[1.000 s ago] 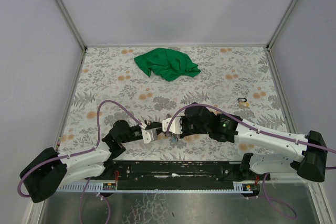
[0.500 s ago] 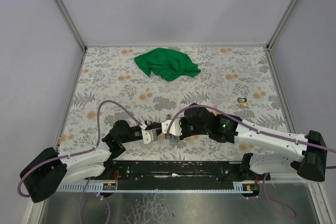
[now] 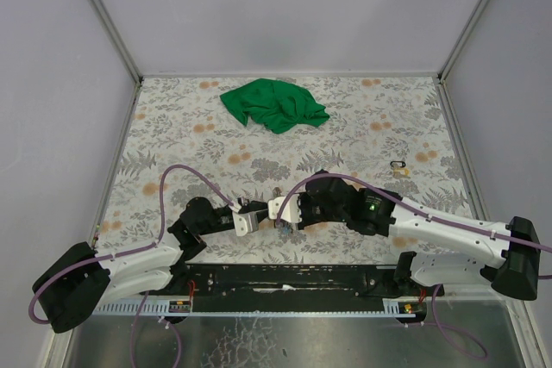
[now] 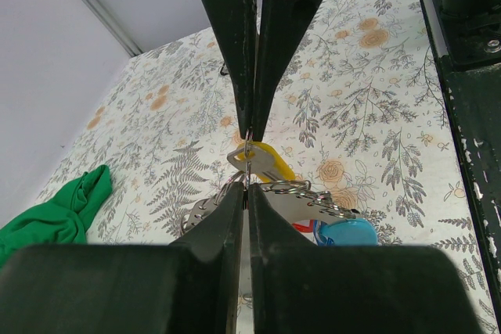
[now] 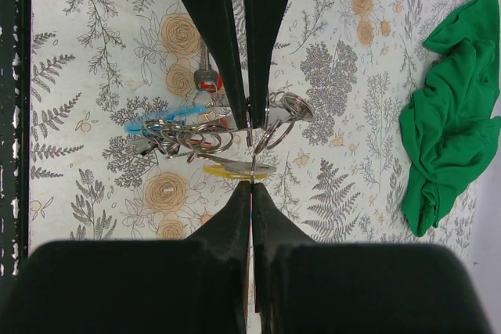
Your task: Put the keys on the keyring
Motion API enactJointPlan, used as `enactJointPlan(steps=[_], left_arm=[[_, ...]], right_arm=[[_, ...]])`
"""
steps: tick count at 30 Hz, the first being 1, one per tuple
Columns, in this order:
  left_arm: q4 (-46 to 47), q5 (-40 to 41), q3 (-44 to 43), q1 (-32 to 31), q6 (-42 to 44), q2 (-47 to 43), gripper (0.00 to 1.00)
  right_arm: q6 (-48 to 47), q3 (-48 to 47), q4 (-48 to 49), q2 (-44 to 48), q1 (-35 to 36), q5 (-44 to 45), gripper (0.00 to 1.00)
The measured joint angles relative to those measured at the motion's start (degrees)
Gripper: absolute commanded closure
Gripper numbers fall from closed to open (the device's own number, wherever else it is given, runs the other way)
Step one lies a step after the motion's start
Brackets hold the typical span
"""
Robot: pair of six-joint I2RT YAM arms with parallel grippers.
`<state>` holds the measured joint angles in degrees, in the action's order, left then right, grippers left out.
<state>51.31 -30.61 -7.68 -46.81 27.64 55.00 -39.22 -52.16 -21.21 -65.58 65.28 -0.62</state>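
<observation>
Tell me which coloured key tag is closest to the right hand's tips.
The yellow tag, right beside the tips of the right hand; the red tag and blue tag lie farther off.

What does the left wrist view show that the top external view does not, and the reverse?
Only the left wrist view shows the details: a yellow-tagged key, a light blue tag and the keyring of metal loops. Only the top external view shows the whole left arm and right arm. Both show the green cloth and the floral table cover.
</observation>
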Motion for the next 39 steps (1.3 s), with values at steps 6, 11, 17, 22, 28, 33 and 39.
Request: enactJointPlan(steps=[6,11,17,22,28,33,39], left_arm=[[0.0,0.0,0.0,0.0,0.0,0.0,1.0],[-0.02,-0.02,0.0,0.0,0.0,0.0,1.0],[-0.02,-0.04,-0.02,0.0,0.0,0.0,1.0],[-0.02,-0.07,-0.02,0.0,0.0,0.0,1.0],[-0.02,-0.11,-0.02,0.0,0.0,0.0,1.0],[-0.02,-0.13,-0.02,0.02,0.0,0.0,1.0],[-0.04,-0.26,-0.02,0.02,0.0,0.0,1.0]], right_arm=[[-0.04,0.0,-0.2,-0.04,0.02,-0.11,1.0],[-0.07,0.0,-0.17,-0.11,0.02,-0.11,1.0],[-0.28,0.0,-0.13,-0.37,0.04,-0.52,1.0],[-0.46,0.0,-0.09,-0.72,0.04,-0.57,1.0],[-0.48,0.0,0.31,-1.14,0.04,-0.57,1.0],[-0.48,0.0,0.5,-1.14,0.04,-0.55,1.0],[-0.46,0.0,0.5,-1.14,0.04,-0.57,1.0]])
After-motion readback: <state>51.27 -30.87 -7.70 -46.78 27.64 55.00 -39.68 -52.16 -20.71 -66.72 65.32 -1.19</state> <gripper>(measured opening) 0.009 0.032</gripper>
